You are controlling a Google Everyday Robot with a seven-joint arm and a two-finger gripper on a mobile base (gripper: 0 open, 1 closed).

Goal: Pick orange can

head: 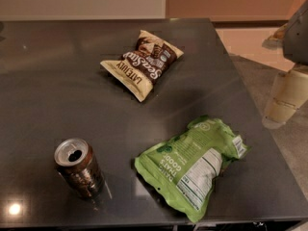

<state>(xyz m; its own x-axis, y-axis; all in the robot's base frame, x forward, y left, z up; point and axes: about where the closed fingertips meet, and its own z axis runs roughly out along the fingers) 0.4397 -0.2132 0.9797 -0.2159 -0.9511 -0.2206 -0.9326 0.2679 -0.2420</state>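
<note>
The orange can [79, 170] stands upright at the front left of the dark table [57, 81]. It has glossy dark brownish-orange sides and a silver top with an open pull-tab hole. My gripper [284, 102] is at the right edge of the view, beyond the table's right edge, far from the can. Its pale lower part hangs below a grey arm section [298, 32]. Nothing is held that I can see.
A cream and brown chip bag [143, 63] lies at the table's middle back. A green chip bag [195, 165] lies at the front right, between the can and the gripper. The table's right edge runs close to the gripper. Floor shows beyond it.
</note>
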